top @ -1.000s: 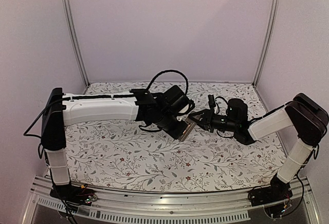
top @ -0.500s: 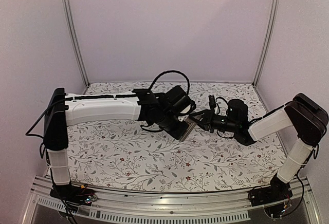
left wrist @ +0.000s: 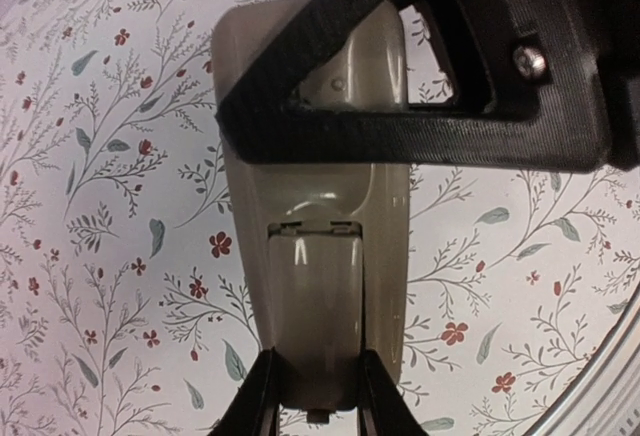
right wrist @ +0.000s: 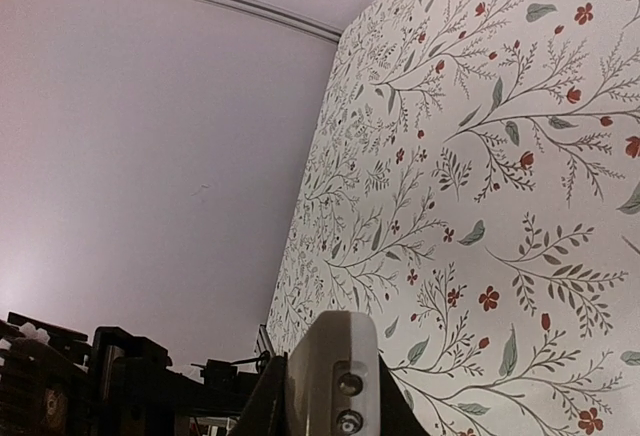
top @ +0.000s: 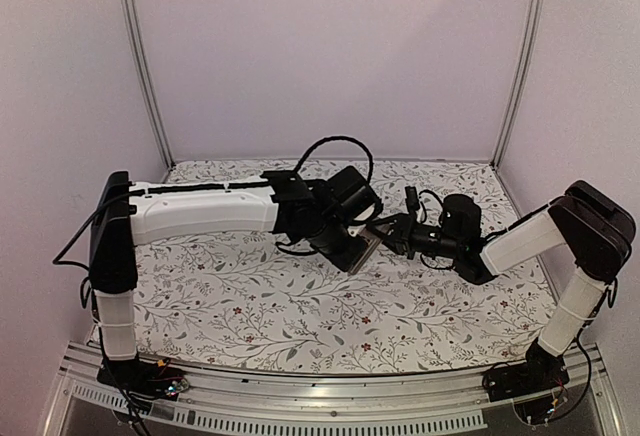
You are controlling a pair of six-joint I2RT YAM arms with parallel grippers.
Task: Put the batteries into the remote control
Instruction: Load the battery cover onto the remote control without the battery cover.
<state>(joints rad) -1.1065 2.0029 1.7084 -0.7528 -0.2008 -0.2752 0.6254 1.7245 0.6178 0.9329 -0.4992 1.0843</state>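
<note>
In the top view my two arms meet over the middle of the table [top: 250,306], a little nearer its far edge than its near one. My left gripper [top: 352,248] reaches in from the left edge and my right gripper [top: 380,231] from the right edge. Their tips sit close together, with the remote control [top: 364,252] showing only as a small grey sliver between them. From here I cannot tell whether it rests on the flowered cloth or hangs above it.

In the left wrist view my left gripper [left wrist: 318,401] is clenched on the remote control [left wrist: 330,286]. Its two fingers [left wrist: 255,406] press against the long sides of the battery cover, at its near end. The remote's grey-tan back faces the camera and the cloth lies behind it. A seam runs across the back about halfway along. Below the seam is a glossy panel, which reaches down between my fingers. That panel is the battery cover. One black finger [left wrist: 400,126] of my right gripper, with two screw heads on it, lies across the remote's far half.

In the right wrist view my right gripper [right wrist: 330,411] is closed on a pale, rounded end of the remote control [right wrist: 335,356], with a dark finger [right wrist: 268,411] on each side of it. Two small round fittings show on that end. Beyond it the cloth runs up to the plain back wall [right wrist: 150,156].
</note>
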